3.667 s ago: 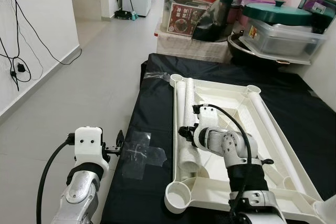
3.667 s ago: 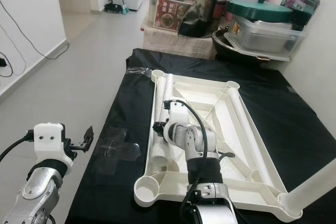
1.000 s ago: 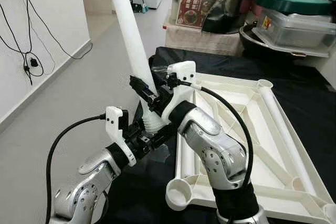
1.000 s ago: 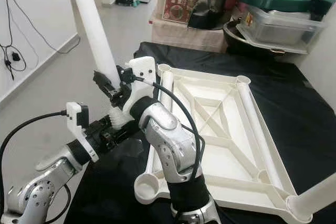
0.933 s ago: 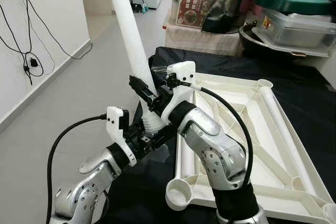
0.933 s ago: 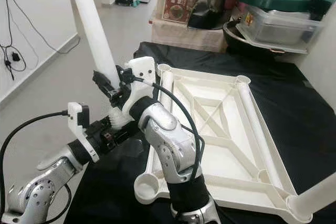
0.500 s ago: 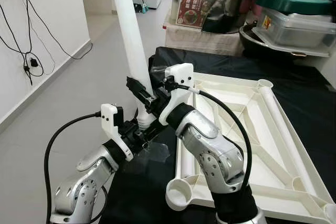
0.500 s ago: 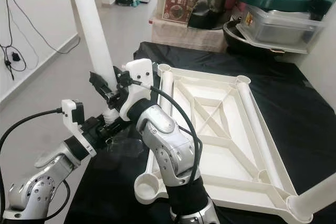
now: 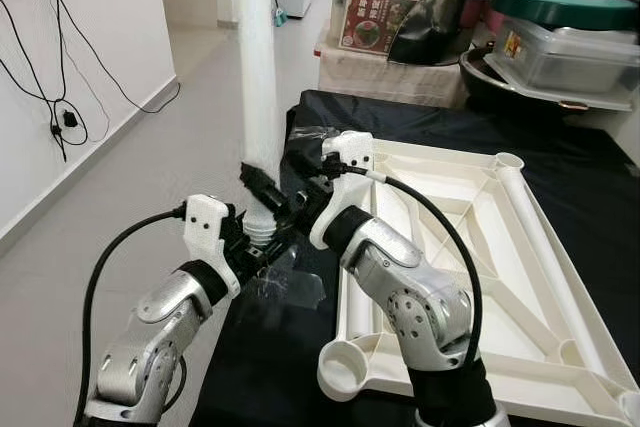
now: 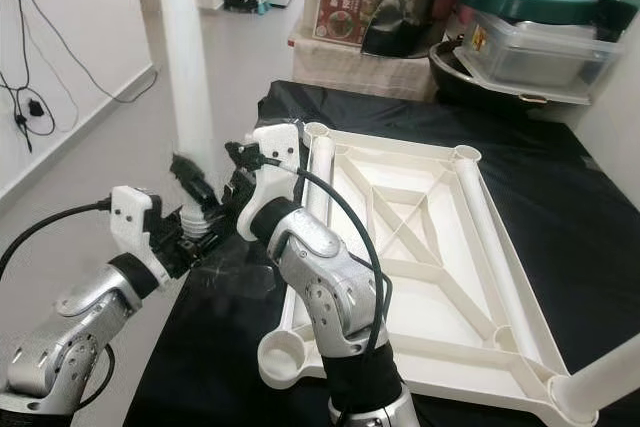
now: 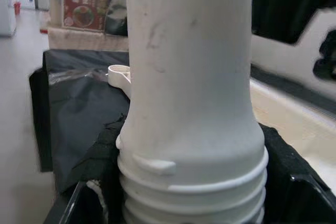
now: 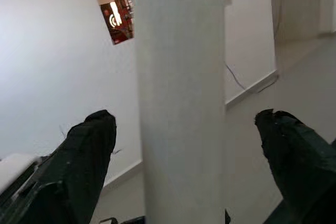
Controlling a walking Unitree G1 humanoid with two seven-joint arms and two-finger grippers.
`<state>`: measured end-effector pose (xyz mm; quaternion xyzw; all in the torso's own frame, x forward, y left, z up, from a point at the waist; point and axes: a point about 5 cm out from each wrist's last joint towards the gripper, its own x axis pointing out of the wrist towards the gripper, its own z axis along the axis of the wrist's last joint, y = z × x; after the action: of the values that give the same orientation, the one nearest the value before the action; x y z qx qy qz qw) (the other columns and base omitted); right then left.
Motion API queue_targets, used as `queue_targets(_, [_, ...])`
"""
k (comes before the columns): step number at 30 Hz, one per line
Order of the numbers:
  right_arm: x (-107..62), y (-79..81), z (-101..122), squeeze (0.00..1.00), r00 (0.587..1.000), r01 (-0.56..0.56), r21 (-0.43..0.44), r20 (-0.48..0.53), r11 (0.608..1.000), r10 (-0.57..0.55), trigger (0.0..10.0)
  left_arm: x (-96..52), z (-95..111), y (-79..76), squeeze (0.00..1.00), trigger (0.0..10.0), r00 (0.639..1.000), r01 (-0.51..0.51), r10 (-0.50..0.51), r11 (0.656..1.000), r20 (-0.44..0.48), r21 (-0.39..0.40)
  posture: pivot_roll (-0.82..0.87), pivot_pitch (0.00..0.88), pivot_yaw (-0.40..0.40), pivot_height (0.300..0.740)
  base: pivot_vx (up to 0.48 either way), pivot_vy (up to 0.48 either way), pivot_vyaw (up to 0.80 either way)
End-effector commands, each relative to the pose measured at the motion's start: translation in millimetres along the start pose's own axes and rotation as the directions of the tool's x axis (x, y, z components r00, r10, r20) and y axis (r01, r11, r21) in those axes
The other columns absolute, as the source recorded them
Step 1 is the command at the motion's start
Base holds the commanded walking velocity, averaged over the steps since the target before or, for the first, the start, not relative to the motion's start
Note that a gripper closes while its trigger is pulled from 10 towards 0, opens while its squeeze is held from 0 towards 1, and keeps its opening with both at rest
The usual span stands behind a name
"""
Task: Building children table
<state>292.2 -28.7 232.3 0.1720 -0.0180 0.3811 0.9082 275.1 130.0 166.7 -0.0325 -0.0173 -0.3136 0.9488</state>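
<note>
A long white table leg (image 9: 255, 67) stands upright just off the left edge of the black-covered table. Its threaded lower end (image 11: 189, 182) sits between the fingers of my left gripper (image 9: 258, 242), which is shut on it. My right gripper (image 9: 272, 190) is slightly higher on the leg. Its fingers (image 12: 84, 156) are spread to either side, with gaps to the leg (image 12: 181, 103). The white tabletop (image 9: 480, 247) lies upside down on the table, with an empty corner socket (image 9: 340, 372) nearest me. Another leg (image 9: 545, 237) lies along its right side.
The table has a black cloth (image 9: 560, 167), with a crumpled clear plastic sheet (image 9: 295, 287) near the grippers. Storage boxes (image 9: 385, 7) and a green-lidded pot (image 9: 555, 2) crowd the far end. Grey floor (image 9: 150, 167) lies to the left, with cables (image 9: 60, 117) on the wall.
The leg has swung from leaning away to the left to upright. Both grippers have shifted a little with its lower end.
</note>
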Motion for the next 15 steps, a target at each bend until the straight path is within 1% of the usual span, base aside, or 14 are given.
queue_targets(1, [-2.5, -3.3, 0.2, 0.00, 1.000, -0.008, 0.096, -0.003, 0.995, 0.008, 10.0, -3.3, -4.9, -1.4, 0.00, 10.0, 0.999, 0.021, -0.019, 0.997, -0.025, 0.080, 0.11, 0.000, -0.092, 0.740, 0.000, 0.000, 0.00])
queue_targets(2, [-3.0, -3.9, 2.7, 0.00, 1.000, -0.025, 0.165, 0.006, 0.986, 0.024, 10.0, -6.8, -9.9, -1.0, 0.00, 10.0, 0.998, 0.036, -0.029, 0.991, -0.054, 0.131, 0.11, 0.000, -0.094, 0.740, 0.000, 0.000, 0.00])
queue_targets(3, [-2.4, -4.4, 5.3, 0.00, 0.999, -0.036, 0.220, 0.019, 0.975, 0.033, 10.0, -9.0, -14.1, -1.5, 0.00, 10.0, 0.996, 0.051, -0.040, 0.985, -0.076, 0.162, 0.11, 0.000, -0.094, 0.740, 0.000, 0.000, 0.00])
queue_targets(5, [-2.4, -4.4, 5.3, 0.00, 0.999, -0.036, 0.220, 0.019, 0.975, 0.033, 10.0, -9.0, -14.1, -1.5, 0.00, 10.0, 0.996, 0.051, -0.040, 0.985, -0.076, 0.162, 0.11, 0.000, -0.094, 0.740, 0.000, 0.000, 0.00])
queue_targets(6, [0.0, -3.7, 8.7, 0.00, 0.998, -0.053, 0.303, 0.040, 0.951, 0.043, 10.0, -11.0, -20.0, -5.2, 0.00, 10.0, 0.993, 0.084, -0.066, 0.979, -0.102, 0.184, 0.12, 0.000, -0.093, 0.740, 0.000, 0.000, 0.00])
queue_targets(7, [0.0, -3.7, 8.7, 0.00, 0.998, -0.053, 0.303, 0.040, 0.951, 0.043, 10.0, -11.0, -20.0, -5.2, 0.00, 10.0, 0.993, 0.084, -0.066, 0.979, -0.102, 0.184, 0.12, 0.000, -0.093, 0.740, 0.000, 0.000, 0.00])
queue_targets(9, [2.4, -2.9, 13.2, 0.00, 0.996, -0.077, 0.356, 0.059, 0.931, 0.060, 10.0, -12.2, -24.6, -11.0, 0.00, 10.0, 0.987, 0.126, -0.103, 0.973, -0.124, 0.192, 0.12, 0.000, -0.091, 0.740, 0.000, 0.000, 0.00])
queue_targets(10, [3.1, -2.7, 14.8, 0.00, 0.996, -0.084, 0.368, 0.065, 0.926, 0.064, 10.0, -12.9, -25.8, -12.6, 0.00, 10.0, 0.985, 0.139, -0.115, 0.971, -0.130, 0.193, 0.12, 0.000, -0.089, 0.740, 0.000, 0.000, 0.00])
queue_targets(15, [3.3, -5.0, 17.8, 0.00, 0.995, -0.089, 0.380, 0.070, 0.921, 0.068, 10.0, -13.6, -27.2, -14.0, 0.00, 10.0, 0.982, 0.157, -0.132, 0.968, -0.139, 0.196, 0.12, 0.000, -0.090, 0.740, 0.000, 0.000, 0.00])
